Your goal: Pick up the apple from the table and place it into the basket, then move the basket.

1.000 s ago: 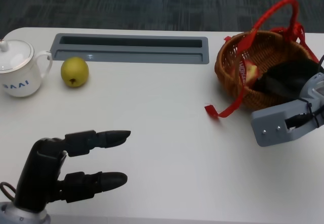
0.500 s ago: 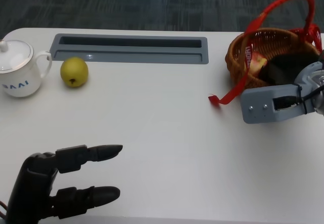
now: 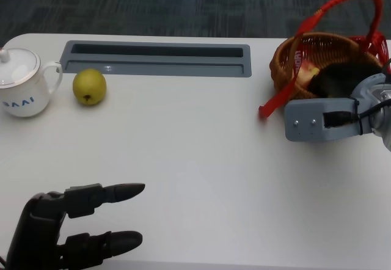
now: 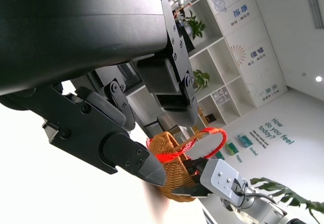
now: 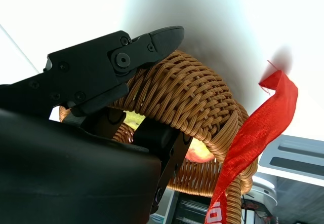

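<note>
The right hand (image 3: 342,90) grips the rim of the round woven wicker basket (image 3: 305,53) — in the right wrist view one black finger (image 5: 126,54) lies along the outside of the weave while others hook down inside, so the wall is clamped between them. The basket carries a tall red ribbon-wrapped handle (image 3: 342,4), and a loose red ribbon tail (image 3: 275,102) trails from it down toward the white bench (image 3: 201,154), on the side of the hand facing the left arm. Inside the basket, just beside the inner fingers, sits the red-and-yellow apple (image 3: 307,73), also glimpsed past the fingers in the right wrist view (image 5: 200,153).

The left hand (image 3: 67,227) hovers well above the near edge of the bench, fingers spread apart and holding nothing. Well ahead of it lie a round yellow-green fruit (image 3: 89,86) and, just beside that, a white lidded ceramic mug (image 3: 21,90) — both apart from the hand
</note>
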Controlling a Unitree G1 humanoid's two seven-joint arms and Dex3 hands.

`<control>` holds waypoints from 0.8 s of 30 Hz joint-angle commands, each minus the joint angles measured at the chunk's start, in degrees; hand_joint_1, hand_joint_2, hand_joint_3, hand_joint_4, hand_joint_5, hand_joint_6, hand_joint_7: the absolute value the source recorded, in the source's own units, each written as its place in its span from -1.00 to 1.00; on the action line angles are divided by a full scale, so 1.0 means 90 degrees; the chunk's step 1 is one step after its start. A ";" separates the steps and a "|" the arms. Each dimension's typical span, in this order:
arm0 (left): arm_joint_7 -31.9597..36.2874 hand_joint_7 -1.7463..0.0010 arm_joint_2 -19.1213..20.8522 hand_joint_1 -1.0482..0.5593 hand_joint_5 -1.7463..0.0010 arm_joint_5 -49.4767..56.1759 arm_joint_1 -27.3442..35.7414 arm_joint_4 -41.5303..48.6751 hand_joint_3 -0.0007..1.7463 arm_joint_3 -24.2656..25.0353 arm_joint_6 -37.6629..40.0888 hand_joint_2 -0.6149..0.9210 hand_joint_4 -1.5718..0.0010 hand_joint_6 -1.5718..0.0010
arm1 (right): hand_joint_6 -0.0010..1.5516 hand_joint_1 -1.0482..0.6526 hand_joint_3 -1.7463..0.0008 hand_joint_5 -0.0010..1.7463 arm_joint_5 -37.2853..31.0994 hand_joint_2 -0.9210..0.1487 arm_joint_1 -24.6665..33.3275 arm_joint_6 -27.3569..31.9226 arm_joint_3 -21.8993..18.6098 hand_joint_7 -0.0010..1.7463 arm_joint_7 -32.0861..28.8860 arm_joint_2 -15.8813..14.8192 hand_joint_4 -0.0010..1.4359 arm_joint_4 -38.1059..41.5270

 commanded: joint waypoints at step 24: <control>0.0056 0.99 0.0043 -0.23 0.99 -0.0097 -0.0021 0.0062 -1.00 -0.0098 -0.0160 0.70 -0.50 -0.38 | -0.22 -0.79 0.99 -0.95 0.0340 -0.78 -0.0731 0.0194 -0.0268 -0.97 0.1056 -0.0123 0.01 -0.0056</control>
